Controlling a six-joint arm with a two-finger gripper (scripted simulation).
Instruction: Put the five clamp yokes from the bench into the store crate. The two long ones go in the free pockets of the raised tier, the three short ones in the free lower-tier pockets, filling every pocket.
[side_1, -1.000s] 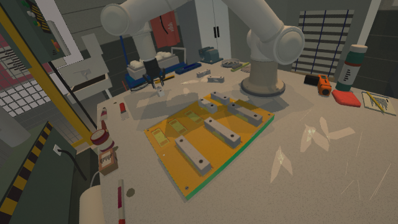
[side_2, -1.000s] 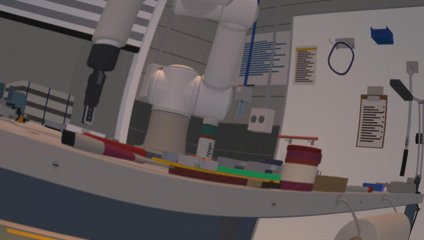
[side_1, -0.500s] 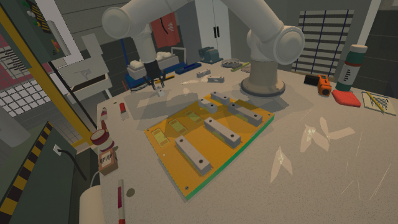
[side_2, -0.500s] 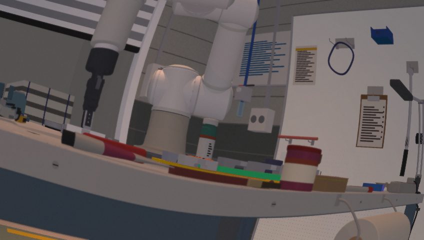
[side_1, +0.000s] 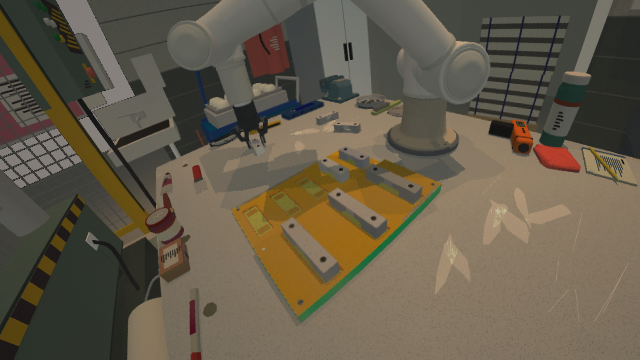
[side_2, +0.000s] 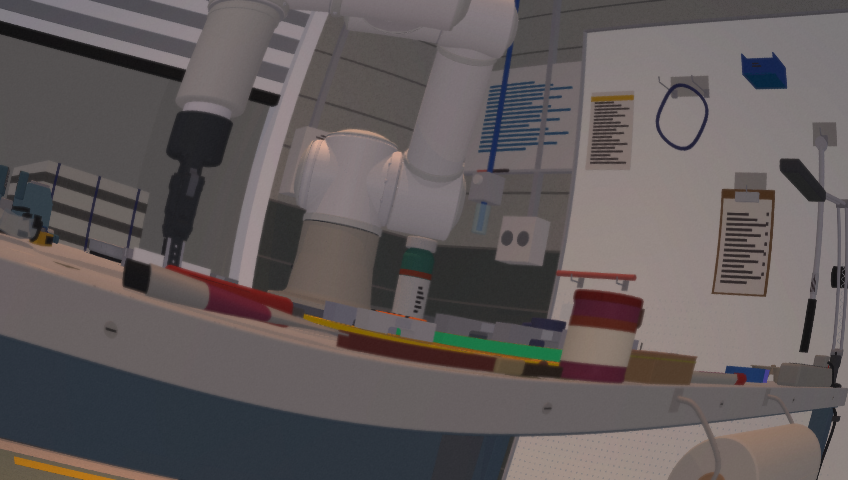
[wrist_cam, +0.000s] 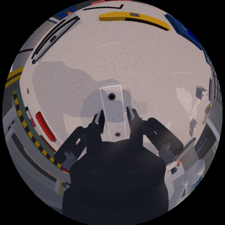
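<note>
A short grey clamp yoke (side_1: 257, 145) (wrist_cam: 114, 115) with two holes lies on the bench left of the store crate, between my fingers. The orange store crate (side_1: 336, 215) holds three long yokes (side_1: 310, 248) (side_1: 357, 211) (side_1: 394, 183) and two short ones (side_1: 334, 169) (side_1: 354, 156). Three lower-tier pockets (side_1: 285, 202) on its left side are empty. Two more short yokes (side_1: 346, 127) (side_1: 327, 117) lie on the bench behind the crate. My gripper (side_1: 256, 143) (side_2: 172, 254) (wrist_cam: 115, 117) is down around the yoke and stands open, holding nothing.
Behind stand the arm's base (side_1: 422, 131) and a blue tray with a grey box (side_1: 250, 112). A red marker (side_1: 197, 174) and a jar (side_1: 165, 225) sit near the bench's left edge. A drill (side_1: 520, 135) and a red pad (side_1: 556, 157) lie far right.
</note>
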